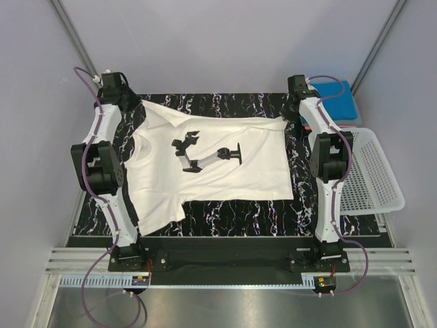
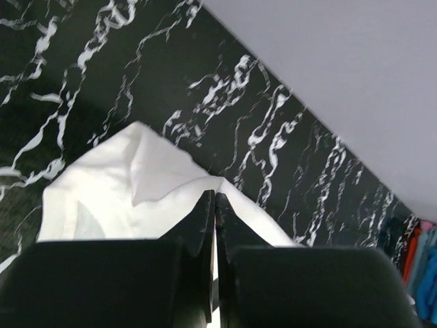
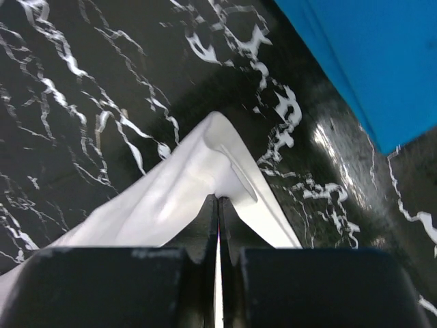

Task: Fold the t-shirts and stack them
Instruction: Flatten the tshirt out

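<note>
The white t-shirt [image 1: 232, 181] with a black chest print [image 1: 205, 154] lies spread flat on the black marbled table [image 1: 225, 215], collar to the left. My left gripper [image 1: 134, 102] is shut on its far left corner, a sleeve tip; the left wrist view shows the closed jaws [image 2: 214, 199] pinching white cloth [image 2: 116, 191]. My right gripper [image 1: 291, 117] is shut on the far right hem corner; the right wrist view shows the jaws [image 3: 218, 200] closed on a raised fold of white cloth [image 3: 171, 191]. A folded blue t-shirt [image 1: 345, 99] lies at the back right and also shows in the right wrist view [image 3: 369, 55].
A white lattice basket [image 1: 372, 171] stands on the right part of the table, beside the right arm. Red and blue cloth shows at the far right edge of the left wrist view [image 2: 418, 263]. Grey walls close in behind and at the sides.
</note>
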### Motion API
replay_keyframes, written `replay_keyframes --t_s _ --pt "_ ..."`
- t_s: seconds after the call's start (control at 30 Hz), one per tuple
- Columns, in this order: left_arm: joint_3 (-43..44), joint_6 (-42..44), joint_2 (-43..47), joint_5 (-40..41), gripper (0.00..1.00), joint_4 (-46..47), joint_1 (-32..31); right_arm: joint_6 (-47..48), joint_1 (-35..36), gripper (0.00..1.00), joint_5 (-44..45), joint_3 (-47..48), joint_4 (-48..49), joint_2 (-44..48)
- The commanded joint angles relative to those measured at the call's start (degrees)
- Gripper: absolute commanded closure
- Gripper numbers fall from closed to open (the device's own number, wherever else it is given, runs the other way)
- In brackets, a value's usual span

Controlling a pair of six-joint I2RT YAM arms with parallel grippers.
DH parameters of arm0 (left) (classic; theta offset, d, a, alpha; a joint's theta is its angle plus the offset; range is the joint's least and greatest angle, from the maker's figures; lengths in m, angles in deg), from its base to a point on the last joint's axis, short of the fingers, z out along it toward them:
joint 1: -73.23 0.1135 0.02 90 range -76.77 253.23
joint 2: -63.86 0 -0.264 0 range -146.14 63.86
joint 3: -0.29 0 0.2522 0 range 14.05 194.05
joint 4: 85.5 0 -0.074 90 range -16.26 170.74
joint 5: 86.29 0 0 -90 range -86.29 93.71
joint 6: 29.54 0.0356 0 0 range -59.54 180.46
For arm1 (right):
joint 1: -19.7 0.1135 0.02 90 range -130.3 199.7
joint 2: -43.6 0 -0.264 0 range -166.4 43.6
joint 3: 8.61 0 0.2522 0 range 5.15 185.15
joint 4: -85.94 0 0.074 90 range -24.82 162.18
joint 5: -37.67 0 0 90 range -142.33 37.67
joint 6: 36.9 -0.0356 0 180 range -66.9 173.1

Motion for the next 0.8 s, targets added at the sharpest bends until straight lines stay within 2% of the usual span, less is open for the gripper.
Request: replay_keyframes --t_s 0.0,0.23,0.33,0.53,0.67,0.77 --pt "0.81 -2.12 1.06 1.72 1.00 12.41 0.29 6.99 -0.59 1.00 0.08 3.96 6.06 3.50" --pt "-1.22 -3.71 1.59 4.80 1.00 21.75 0.21 12.79 -1.12 1.00 0.26 1.78 15.20 5.25" --pt "-0.96 -3.80 1.50 9.09 1.00 23.85 0.38 15.16 -1.12 1.00 1.05 1.24 18.19 5.35" --pt "2.73 -3.36 0.10 10.59 1.00 25.09 0.47 20.70 -1.12 1.00 -1.14 1.07 24.34 3.94" --pt "2.12 -2.04 0.18 13.67 1.00 27.20 0.21 22.89 -1.12 1.00 -5.26 0.89 27.86 2.01" --pt "-0.93 -0.64 0.97 15.69 1.00 30.34 -0.49 22.55 -1.29 1.00 -4.23 1.33 27.78 0.78"
